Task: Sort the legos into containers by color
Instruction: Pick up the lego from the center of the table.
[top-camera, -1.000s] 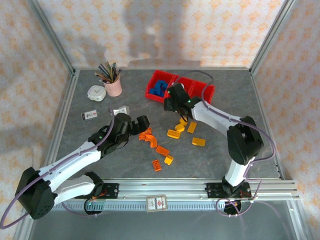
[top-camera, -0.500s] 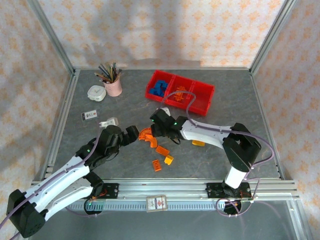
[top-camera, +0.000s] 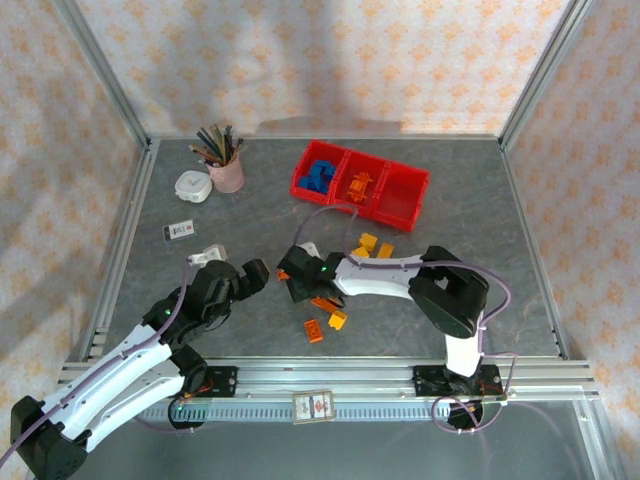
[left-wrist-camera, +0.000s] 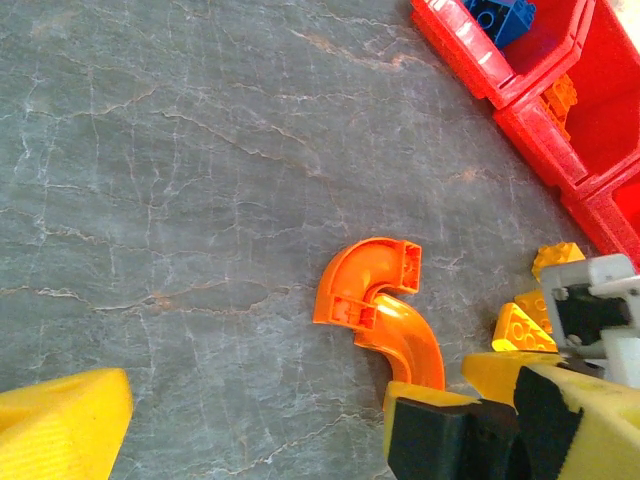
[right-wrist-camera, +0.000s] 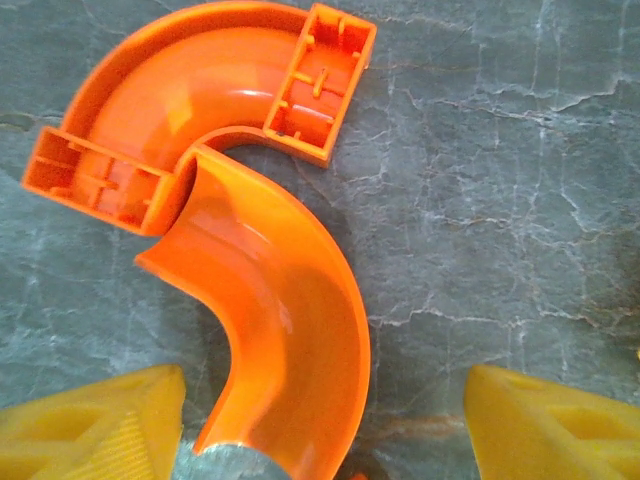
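Between the released fingers of the right hand (right-wrist-camera: 325, 425), a curved orange brick (right-wrist-camera: 265, 320) is laid on the grey surface (right-wrist-camera: 500, 200), touched by a second curved brick (right-wrist-camera: 185, 85); the left hand (left-wrist-camera: 260, 430) is likewise released nearby.

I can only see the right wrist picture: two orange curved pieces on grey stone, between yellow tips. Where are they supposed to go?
Observer: Farther back sits a row of red containers; the middle one already holds orange legos.
Visitor: Any other colours sorted?
Observer: Blue legos lie in the left compartment.
Visitor: And the other claw?
Observer: The left claw is open just left of your orange curved pieces, holding nothing.
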